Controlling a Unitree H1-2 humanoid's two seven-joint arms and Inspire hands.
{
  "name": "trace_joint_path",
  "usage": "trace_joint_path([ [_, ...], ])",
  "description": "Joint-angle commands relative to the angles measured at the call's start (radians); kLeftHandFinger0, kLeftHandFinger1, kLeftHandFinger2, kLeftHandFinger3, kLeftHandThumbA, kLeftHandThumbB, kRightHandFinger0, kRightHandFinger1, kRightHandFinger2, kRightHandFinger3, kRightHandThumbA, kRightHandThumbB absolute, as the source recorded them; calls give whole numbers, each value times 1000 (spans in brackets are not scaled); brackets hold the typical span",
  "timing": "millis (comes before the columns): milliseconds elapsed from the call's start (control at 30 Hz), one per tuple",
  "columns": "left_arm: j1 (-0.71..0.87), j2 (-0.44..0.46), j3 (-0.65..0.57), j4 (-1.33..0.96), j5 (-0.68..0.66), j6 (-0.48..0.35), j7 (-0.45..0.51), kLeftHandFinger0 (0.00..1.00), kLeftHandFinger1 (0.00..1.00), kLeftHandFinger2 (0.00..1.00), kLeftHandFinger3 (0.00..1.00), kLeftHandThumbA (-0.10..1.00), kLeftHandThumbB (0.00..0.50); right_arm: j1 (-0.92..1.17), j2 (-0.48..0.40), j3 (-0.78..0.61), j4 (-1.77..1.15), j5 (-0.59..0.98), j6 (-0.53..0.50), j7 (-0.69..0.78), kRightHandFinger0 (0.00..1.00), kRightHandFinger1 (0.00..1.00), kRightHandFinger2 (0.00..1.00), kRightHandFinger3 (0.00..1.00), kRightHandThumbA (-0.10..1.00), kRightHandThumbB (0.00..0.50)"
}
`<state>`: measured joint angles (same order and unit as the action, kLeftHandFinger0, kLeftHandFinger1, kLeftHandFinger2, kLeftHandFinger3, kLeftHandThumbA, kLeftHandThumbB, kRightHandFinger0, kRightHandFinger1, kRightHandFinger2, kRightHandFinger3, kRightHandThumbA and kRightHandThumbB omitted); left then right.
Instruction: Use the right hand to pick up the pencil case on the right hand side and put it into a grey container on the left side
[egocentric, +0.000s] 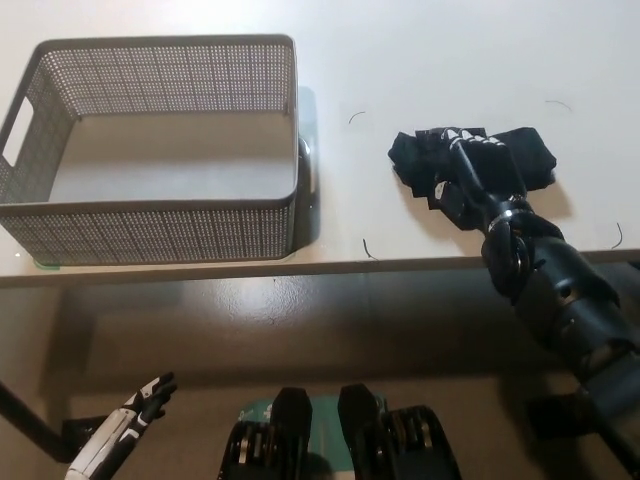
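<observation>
I see the right hand (470, 180) lying on the black pencil case (520, 152) at the table's (420, 60) right side; black on black, I cannot tell whether it grips. The grey container (160, 215) stands well apart at left, empty. The left hand (125, 430) hangs below the table edge, fingers apart.

Between the black pencil case (470, 160) and the grey container (160, 150) the worktop (400, 60) lies bare — a clear lane leftward. The container's near-side wall stands upright in that path; its top is open, its inside bare. Worktop beyond the case is free too.
</observation>
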<state>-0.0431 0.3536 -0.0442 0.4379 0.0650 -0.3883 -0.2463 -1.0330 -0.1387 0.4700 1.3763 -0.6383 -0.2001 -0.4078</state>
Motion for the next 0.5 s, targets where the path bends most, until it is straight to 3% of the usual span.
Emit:
trace_joint_path([
  [0,-9,25,8,-7,-7,-31,-1,1000,1000,1000,1000,1000,407,-24,26,-34,-35,62,-113,8,0,412,818,820,-100,118],
  [67,-10,25,7,-1,-2,-51,2,1000,1000,1000,1000,1000,399,-40,21,-35,-75,57,-125,7,5,443,850,812,-100,102],
  [133,-9,24,7,-4,-7,-44,-1,1000,1000,1000,1000,1000,400,-55,15,-45,-127,64,-137,7,0,439,835,779,-100,123],
  [167,-8,23,8,-5,-9,-42,-2,1000,1000,1000,1000,1000,395,-61,13,-52,-158,71,-131,21,0,470,890,819,-100,118],
  [233,-5,22,8,-4,-9,-42,-1,998,1000,1000,1000,1000,396,-72,9,-58,-215,72,-131,27,13,542,898,939,-100,140],
  [333,-5,23,8,3,-3,-49,4,968,1000,1000,1000,1000,399,-95,12,-53,-266,56,-113,27,2,539,858,976,-100,141],
  [367,-4,23,7,3,0,-47,5,968,1000,1000,1000,1000,400,-99,12,-51,-282,51,-114,23,7,573,884,1000,-100,102],
  [400,-4,22,7,5,-1,-46,4,969,1000,1000,1000,1000,403,-102,11,-54,-310,53,-92,48,34,578,849,981,-100,136],
  [467,-5,25,7,5,-5,-43,-1,971,1000,1000,1000,1000,405,-120,14,-56,-345,56,-93,64,23,545,825,973,-100,158],
])
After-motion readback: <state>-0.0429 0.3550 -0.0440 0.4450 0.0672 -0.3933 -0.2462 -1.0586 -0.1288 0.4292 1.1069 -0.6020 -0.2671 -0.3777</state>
